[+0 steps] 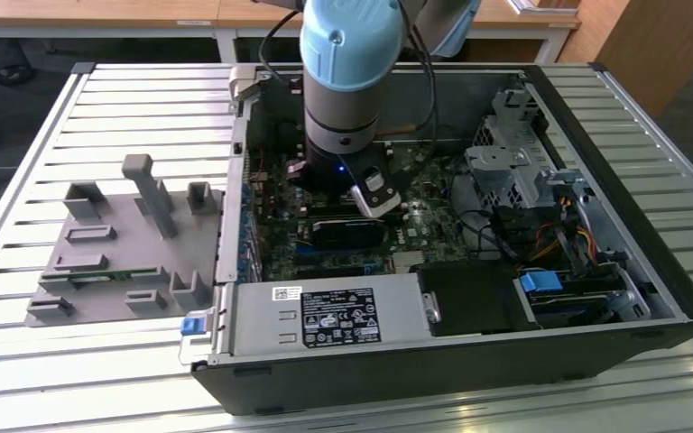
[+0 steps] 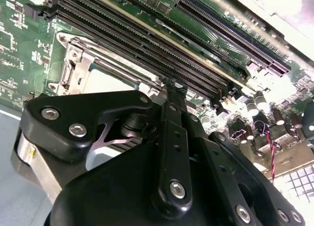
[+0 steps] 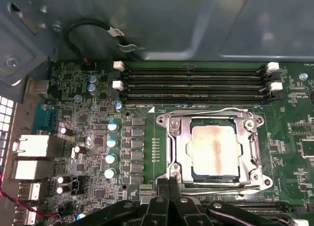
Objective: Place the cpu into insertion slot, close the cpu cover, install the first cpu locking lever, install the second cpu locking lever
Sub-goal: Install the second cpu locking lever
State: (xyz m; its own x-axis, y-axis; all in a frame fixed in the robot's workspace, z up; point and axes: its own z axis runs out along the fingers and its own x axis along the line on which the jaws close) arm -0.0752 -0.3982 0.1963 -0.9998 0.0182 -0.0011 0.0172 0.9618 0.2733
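In the first wrist view the cpu point(image 3: 215, 146) lies flat in the insertion slot point(image 3: 261, 182), its dull metal top showing through the window of the cpu cover point(image 3: 172, 138). The silver cover is down over the chip. Thin metal lever rods run along the socket's edges. My gripper point(image 3: 170, 183) sits at the socket's near edge, fingers together with nothing visible between them. In the second wrist view the gripper point(image 2: 174, 85) tips just beside the cover point(image 2: 81, 64). In the exterior view the arm point(image 1: 344, 108) reaches down into the open computer case.
Long black memory slots point(image 3: 194, 84) run beside the socket. The case holds a power supply point(image 1: 328, 317), a black module point(image 1: 346, 233), a drive cage point(image 1: 509, 171) and loose cables point(image 1: 563, 239). A grey fixture point(image 1: 118, 244) stands on the slatted table at the exterior view's left.
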